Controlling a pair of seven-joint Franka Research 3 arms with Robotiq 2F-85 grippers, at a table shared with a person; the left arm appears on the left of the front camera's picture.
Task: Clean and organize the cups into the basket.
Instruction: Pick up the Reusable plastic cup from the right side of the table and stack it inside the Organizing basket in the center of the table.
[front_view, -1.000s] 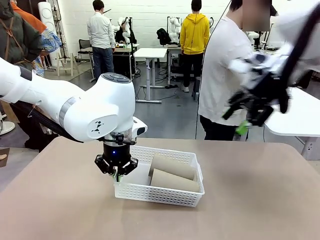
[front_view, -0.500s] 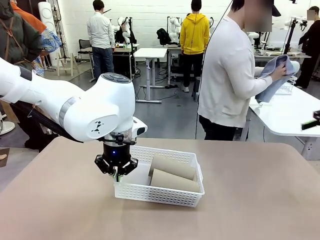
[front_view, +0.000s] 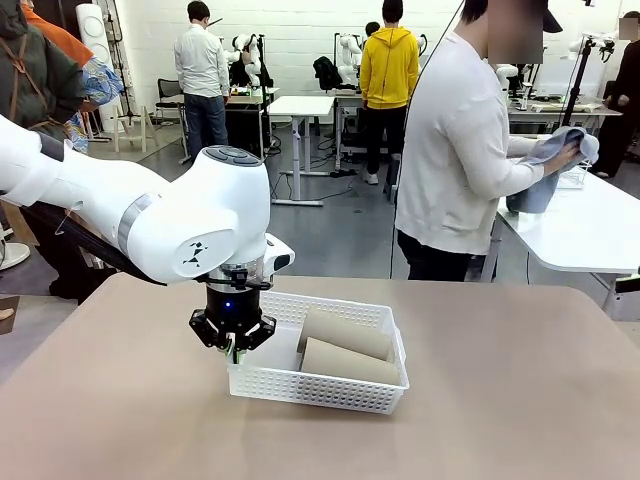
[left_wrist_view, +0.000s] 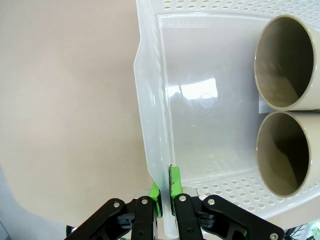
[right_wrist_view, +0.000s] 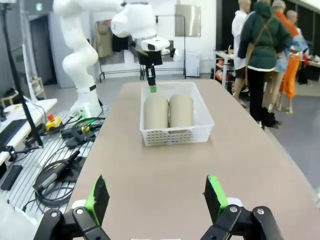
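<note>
Basket (front_view: 320, 388): holds 2 tan cups (front_view: 345, 331); left hand (front_view: 235, 352) pinches its wall, steadying; right hand (right_wrist_view: 157, 194) wide (empty); next, cup 3.

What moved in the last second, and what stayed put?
The right arm swung away from the upper right of the front view; its right gripper is open, looking along the brown table. The person lowered the blue-grey cloth a little. Unchanged: the left gripper stays shut on the wall of the white perforated plastic basket, with two tan-brown tapered cups lying inside.
</note>
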